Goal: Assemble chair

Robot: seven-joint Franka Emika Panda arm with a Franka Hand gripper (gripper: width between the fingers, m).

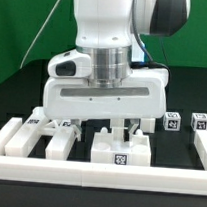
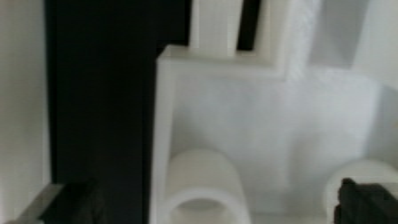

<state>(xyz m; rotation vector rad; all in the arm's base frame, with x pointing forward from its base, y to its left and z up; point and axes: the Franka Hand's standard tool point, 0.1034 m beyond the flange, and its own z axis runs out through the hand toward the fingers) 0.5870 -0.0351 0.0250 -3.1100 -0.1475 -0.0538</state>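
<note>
1. Up front, the border rail [image 1: 97, 173] fences the table edge. I'd judge it is there to stop loose parts sliding off.
2. Just behind it the chair lies unassembled: a long block [image 1: 59, 143] toward the exterior view's left and a tagged block [image 1: 120, 153] in the middle, both close to the rail.
3. Over that tagged block hangs the gripper [image 1: 112, 124], jaws spread wide with nothing held (the wrist view shows dark fingertips [image 2: 370, 198] flanking white plastic). It looks lined up to straddle only the block's left part.
4. Farthest back, small tagged pieces [image 1: 185, 121] sit well apart, waiting their turn.
</note>
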